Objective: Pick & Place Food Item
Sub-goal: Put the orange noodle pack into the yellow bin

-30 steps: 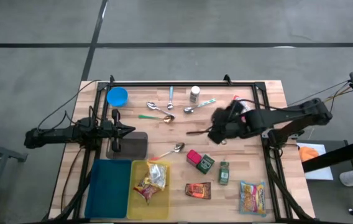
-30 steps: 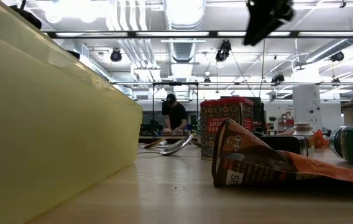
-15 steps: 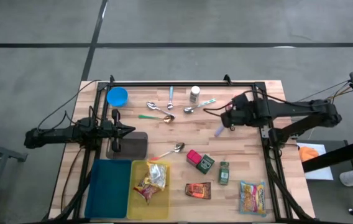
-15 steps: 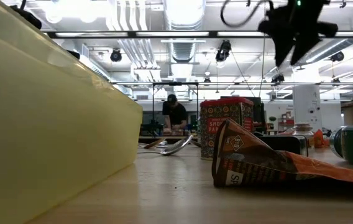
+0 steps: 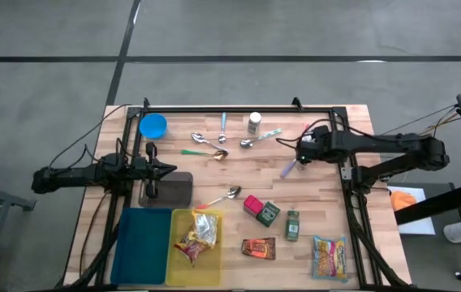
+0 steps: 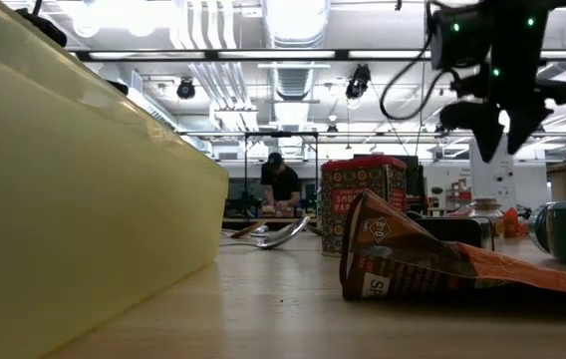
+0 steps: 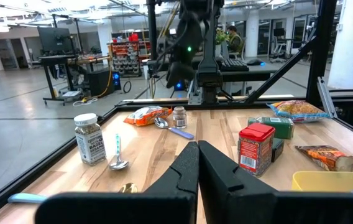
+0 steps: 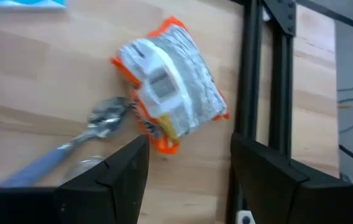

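Note:
An orange-and-white snack packet [image 8: 170, 87] lies flat on the wooden table by the black frame rail [image 8: 270, 74], with a spoon [image 8: 102, 121] against its edge. My right gripper [image 8: 189, 174] hangs open above it, pointing steeply down and touching nothing; it also shows in the high view [image 5: 302, 151] and the low view [image 6: 499, 135]. My left gripper [image 7: 198, 165] waits shut and level at the table's left side [image 5: 170, 169]. At the near edge a yellow bin [image 5: 183, 276] holds two packets [image 5: 198, 239].
Near the front lie a red tin [image 5: 252, 204], a green box [image 5: 269, 213], a green bottle [image 5: 293, 225], a brown packet [image 5: 259, 248] and a yellow packet [image 5: 329, 258]. Spoons [image 5: 206, 142], a blue bowl [image 5: 153, 126], a shaker [image 5: 254, 122] and a blue tray [image 5: 141, 247] are also there.
My right gripper has drawn back from the table's middle toward the right edge and come down, rolling about its own line as it went. Its fingers have stayed open. Nothing on the table has moved.

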Motion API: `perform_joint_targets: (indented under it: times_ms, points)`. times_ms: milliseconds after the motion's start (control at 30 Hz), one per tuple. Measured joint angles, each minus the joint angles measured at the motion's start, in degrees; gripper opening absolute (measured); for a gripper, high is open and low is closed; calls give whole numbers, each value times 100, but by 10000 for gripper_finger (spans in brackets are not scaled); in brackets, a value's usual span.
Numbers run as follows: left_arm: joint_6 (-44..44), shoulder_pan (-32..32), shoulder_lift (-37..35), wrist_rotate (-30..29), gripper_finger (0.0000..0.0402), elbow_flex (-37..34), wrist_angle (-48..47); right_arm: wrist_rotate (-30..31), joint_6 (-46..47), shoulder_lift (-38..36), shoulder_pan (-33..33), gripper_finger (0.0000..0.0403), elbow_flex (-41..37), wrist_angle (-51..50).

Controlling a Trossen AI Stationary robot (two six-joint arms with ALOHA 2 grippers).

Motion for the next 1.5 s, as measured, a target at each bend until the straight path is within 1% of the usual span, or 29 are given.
perform_joint_targets:
  times_ms: [267, 533, 667, 1067, 1267, 1500]
  points:
    - [0, -1, 0, -1, 10, 0, -1, -10, 436, 0, -138, 224, -733, 517]
    - [-1, 0, 0, -1, 10, 0, 0, -37, 210, 0, -365, 224, -1234, 1568]
    - [-1, -1, 0, 1, 10, 0, -1, -129, 201, 0, -429, 224, -1408, 1834]
    - [-2, 0, -2, -1, 10, 1, 0, -133, 182, 2, -693, 224, -2131, 2839]
    - [-2, -1, 0, 1, 10, 0, -2, -110, 148, -4, -792, 224, -2323, 3213]
    - [-1, 0, -1, -1, 10, 0, 0, -107, 11, -2, -823, 224, -2320, 3269]
